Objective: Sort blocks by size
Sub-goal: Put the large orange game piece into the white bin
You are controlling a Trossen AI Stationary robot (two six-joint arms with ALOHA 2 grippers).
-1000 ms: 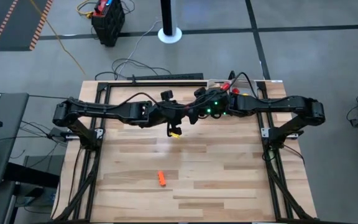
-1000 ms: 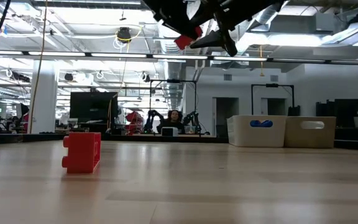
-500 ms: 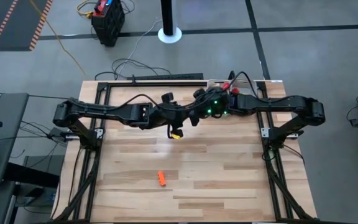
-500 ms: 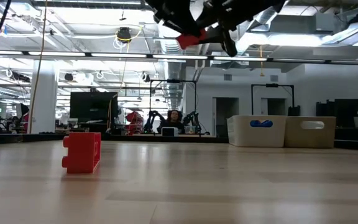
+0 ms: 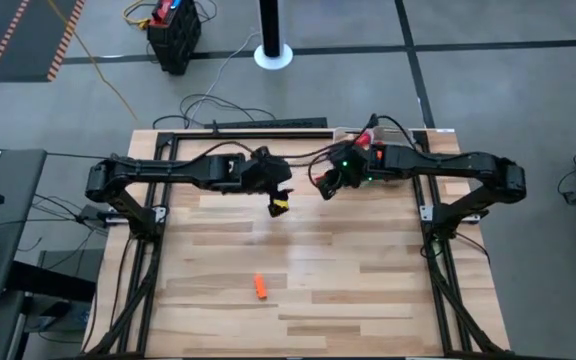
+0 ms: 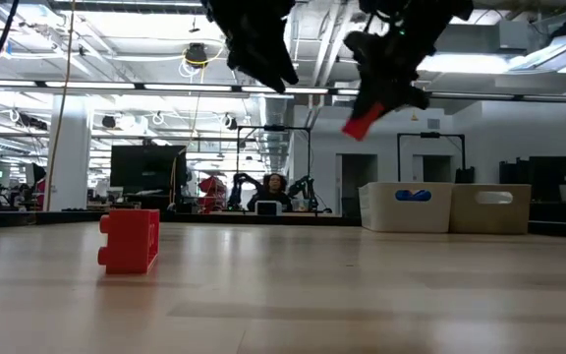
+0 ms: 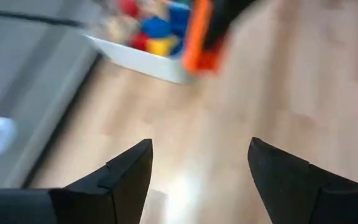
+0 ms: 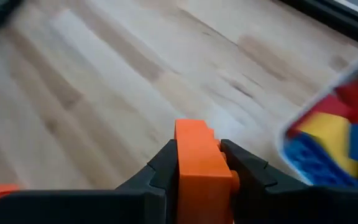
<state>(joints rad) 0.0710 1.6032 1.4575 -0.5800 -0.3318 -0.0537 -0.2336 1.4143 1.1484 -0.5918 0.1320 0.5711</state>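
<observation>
Orange block (image 8: 199, 163) clenched in right claw (image 8: 197, 165) above the table, left claw (image 7: 197, 163) spread wide, empty

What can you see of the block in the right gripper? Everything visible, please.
The orange block is a small studded brick of glossy plastic. It sits clamped between the two dark fingers of the right gripper, which is shut on it, one finger on each side face, a narrow end sticking out past the fingertips. It hangs in the air above the wooden table, touching nothing else. In the low view it shows as a tilted reddish piece under the gripper, well above the tabletop.
</observation>
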